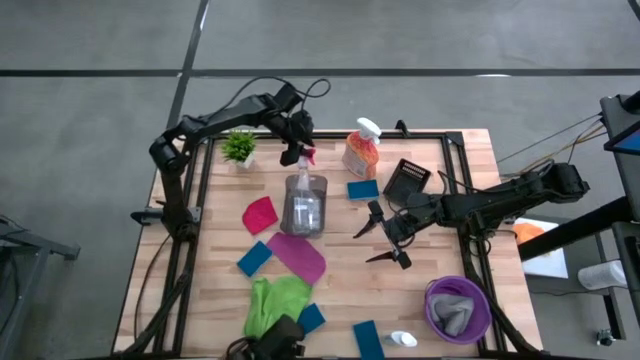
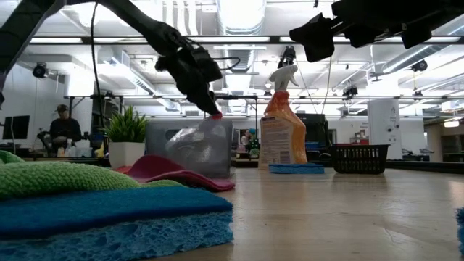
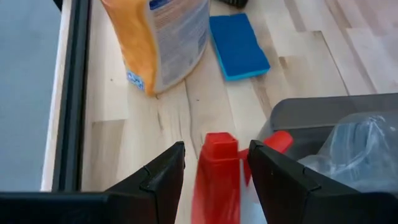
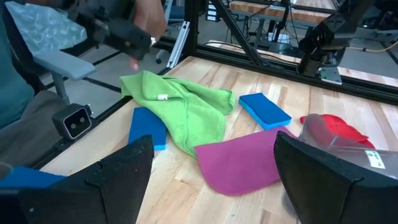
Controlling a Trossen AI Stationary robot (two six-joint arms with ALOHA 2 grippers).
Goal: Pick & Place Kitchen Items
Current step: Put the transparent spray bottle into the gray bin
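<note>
Plant [image 1: 238, 146] at table's [image 1: 440, 250] far left w/ spray bottle [image 1: 361, 150] to its right, basket [image 1: 407, 180] right of bottle.

The green cloth [image 1: 272, 303] is partly hidden by a dark camera [image 1: 278, 340].

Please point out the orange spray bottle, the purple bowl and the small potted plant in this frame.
Orange spray bottle [image 1: 360, 153]: high view, on its orange body below the white trigger.
Purple bowl [image 1: 433, 308]: high view, on its left rim.
Small potted plant [image 1: 238, 146]: high view, on its green leaves.
</note>
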